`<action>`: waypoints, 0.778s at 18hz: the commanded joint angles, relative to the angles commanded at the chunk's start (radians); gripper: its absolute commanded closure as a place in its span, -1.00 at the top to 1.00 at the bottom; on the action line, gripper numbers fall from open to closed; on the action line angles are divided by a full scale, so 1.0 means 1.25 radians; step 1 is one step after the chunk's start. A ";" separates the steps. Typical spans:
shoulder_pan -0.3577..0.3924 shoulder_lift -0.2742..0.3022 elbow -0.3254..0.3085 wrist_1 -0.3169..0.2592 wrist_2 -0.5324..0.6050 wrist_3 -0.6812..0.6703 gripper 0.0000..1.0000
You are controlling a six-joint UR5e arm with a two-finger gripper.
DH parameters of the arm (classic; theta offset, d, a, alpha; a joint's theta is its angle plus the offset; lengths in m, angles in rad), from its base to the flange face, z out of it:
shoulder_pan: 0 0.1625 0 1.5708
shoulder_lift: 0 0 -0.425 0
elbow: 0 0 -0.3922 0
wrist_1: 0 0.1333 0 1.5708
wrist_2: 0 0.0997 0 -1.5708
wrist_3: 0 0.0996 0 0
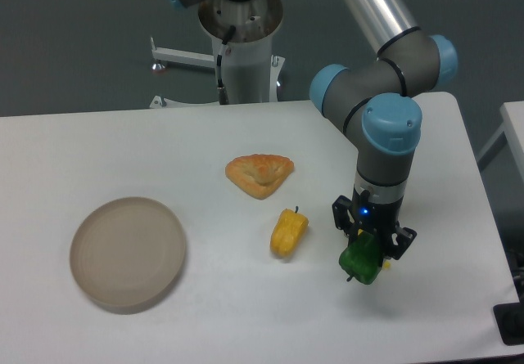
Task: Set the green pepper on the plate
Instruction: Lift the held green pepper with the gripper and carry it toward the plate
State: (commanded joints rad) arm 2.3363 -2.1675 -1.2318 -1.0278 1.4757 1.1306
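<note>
The green pepper point(360, 261) is glossy bright green and sits between the black fingers of my gripper point(368, 248) at the right side of the table. The gripper is shut on it and points down at a slight tilt; whether the pepper touches the tabletop I cannot tell. The plate point(127, 253), round and beige with a raised rim, lies far off at the left near the table's front edge, with nothing on it.
A yellow pepper point(288, 232) lies just left of the gripper. An orange triangular pastry-like piece point(259, 173) lies behind it near the table's middle. The arm's base column point(243, 45) stands at the back edge. The table's right edge runs close to the gripper.
</note>
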 joint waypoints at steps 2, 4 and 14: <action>-0.005 0.001 -0.005 0.000 0.002 -0.005 -0.27; -0.009 0.005 -0.011 0.000 0.002 -0.007 -0.28; -0.089 0.105 -0.137 -0.001 0.000 -0.135 -0.28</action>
State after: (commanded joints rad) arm 2.2245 -2.0357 -1.4034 -1.0293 1.4757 0.9622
